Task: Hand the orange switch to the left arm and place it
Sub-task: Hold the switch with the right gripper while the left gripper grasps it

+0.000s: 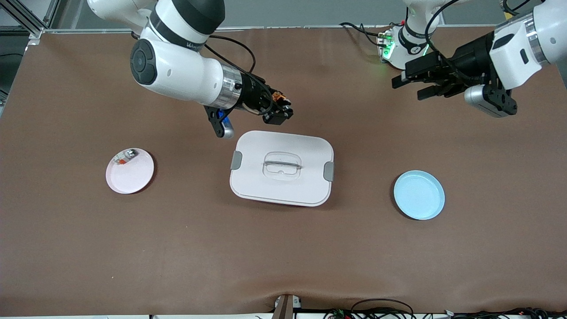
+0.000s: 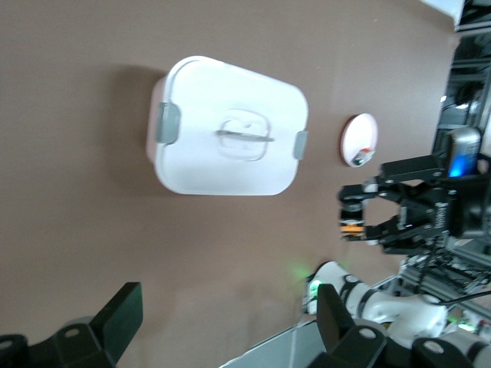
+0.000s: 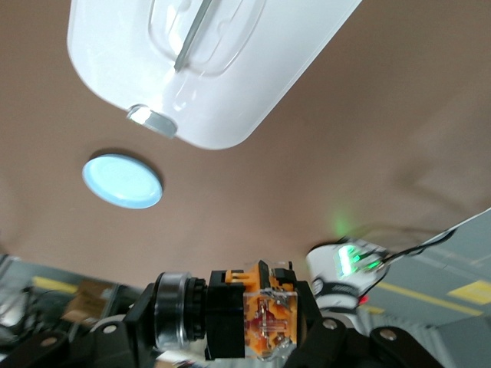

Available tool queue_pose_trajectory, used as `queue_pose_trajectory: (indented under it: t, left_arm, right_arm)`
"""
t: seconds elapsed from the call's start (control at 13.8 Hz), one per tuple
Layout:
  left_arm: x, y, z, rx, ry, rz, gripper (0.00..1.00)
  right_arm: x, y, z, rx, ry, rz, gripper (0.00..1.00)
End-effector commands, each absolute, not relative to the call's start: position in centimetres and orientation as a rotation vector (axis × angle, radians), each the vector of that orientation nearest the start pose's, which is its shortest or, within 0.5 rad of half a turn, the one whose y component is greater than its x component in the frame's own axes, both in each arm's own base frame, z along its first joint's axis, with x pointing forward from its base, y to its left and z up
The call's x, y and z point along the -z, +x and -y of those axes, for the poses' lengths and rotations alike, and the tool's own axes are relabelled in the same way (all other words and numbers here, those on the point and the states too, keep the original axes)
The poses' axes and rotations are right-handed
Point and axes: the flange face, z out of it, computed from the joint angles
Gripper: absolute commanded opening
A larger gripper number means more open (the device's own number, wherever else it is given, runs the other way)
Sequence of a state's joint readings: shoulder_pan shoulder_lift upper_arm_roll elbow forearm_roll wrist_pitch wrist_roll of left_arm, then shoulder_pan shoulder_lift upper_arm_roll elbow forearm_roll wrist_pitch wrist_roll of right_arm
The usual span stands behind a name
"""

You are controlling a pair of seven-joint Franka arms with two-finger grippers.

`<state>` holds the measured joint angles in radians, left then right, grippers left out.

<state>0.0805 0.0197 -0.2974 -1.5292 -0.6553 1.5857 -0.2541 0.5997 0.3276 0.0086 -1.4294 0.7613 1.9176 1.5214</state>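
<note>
Right gripper (image 1: 280, 111) is clamping the orange switch (image 1: 278, 96) between its fingers in the air, just off the box (image 1: 281, 174) edge at about 12 o'clock, over bare table (image 1: 88, 248). Going across the front view, a pink plate (image 1: 130, 172) carrying a small silver and orange-red part (image 1: 126, 156) is sitting at the box's 9 o'clock, and a blue plate (image 1: 419, 195) is lying at its 3 o'clock. Left gripper (image 1: 409, 86) is hanging with fingers spread wide and holding nothing, over the table at about 12 o'clock from the blue plate.
</note>
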Motion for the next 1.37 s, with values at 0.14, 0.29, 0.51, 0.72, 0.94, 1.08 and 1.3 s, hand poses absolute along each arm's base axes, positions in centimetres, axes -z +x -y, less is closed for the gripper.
queue_pose_trajectory:
  t: [0.14,0.29,0.51,0.72,0.94,1.08,1.3]
  left_arm:
    - [-63.2,52.7,23.5,0.117,2.459,-0.072,1.00]
    - [-62.4,52.2,25.1,0.117,2.458,-0.061,1.00]
    - [-61.2,51.6,26.7,0.117,2.455,-0.055,1.00]
    - [-60.4,51.1,27.4,0.132,2.455,-0.051,1.00]
    - [-59.7,50.6,28.2,0.119,2.449,-0.061,0.94]
    - [-59.3,50.6,28.9,0.096,2.443,-0.065,0.91]
    - [-58.6,50.6,29.7,0.069,2.434,-0.077,0.86]
  right_arm:
    - [-55.4,53.1,-46.7,-0.784,-1.931,-1.454,0.09]
    - [-55.8,52.9,-49.0,-0.785,-1.873,-1.488,0.08]
    - [-55.6,52.9,-50.6,-0.798,-1.857,-1.503,0.08]
    - [-55.7,52.8,-50.8,-0.796,-1.853,-1.502,0.07]
    - [-55.7,52.8,-50.8,-0.796,-1.853,-1.502,0.07]
    - [-55.7,52.8,-50.8,-0.796,-1.853,-1.502,0.07]
    - [-55.6,52.8,-50.8,-0.796,-1.855,-1.502,0.07]
